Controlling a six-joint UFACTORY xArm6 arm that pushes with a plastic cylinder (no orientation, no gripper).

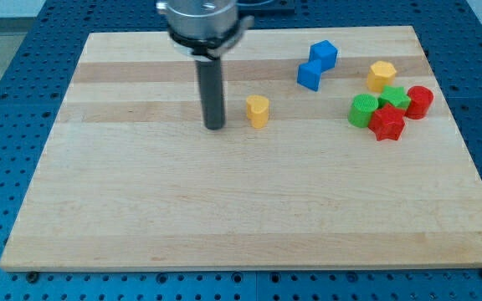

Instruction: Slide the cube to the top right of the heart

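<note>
Camera view, single frame: wooden board (249,217) on a blue perforated bench (23,50). Dark rod descends from the arm's silver collar (199,18) at the view's top, left of centre; my tip (215,127) rests on the board, upper-left of the board's middle. No claw on this rig, so nothing released, clenched or grasping; the rod ends bare and touches no block. Yellow heart (258,110) sits just to the view's right of my tip, near it but apart, with a clear strip of wood between. Blue cube (324,55) lies toward the view's top right of the heart, well apart from it. A second blue block (310,74), shape not fully clear, sits just below and left of the cube, touching it or nearly so; cannot tell which. Farther to the view's right, a yellow block (382,75), roughly hexagonal, stands touching or nearly touching the green star-like block near the board's right edge. Below it a tight cluster: green round block (362,110) on the left, green star-like block (394,97) above centre, red star-like block (387,123) at the bottom, red round block (419,101) on the right. These four appear to touch or crowd one another. My tip is well apart from both blue blocks and the cluster.
</note>
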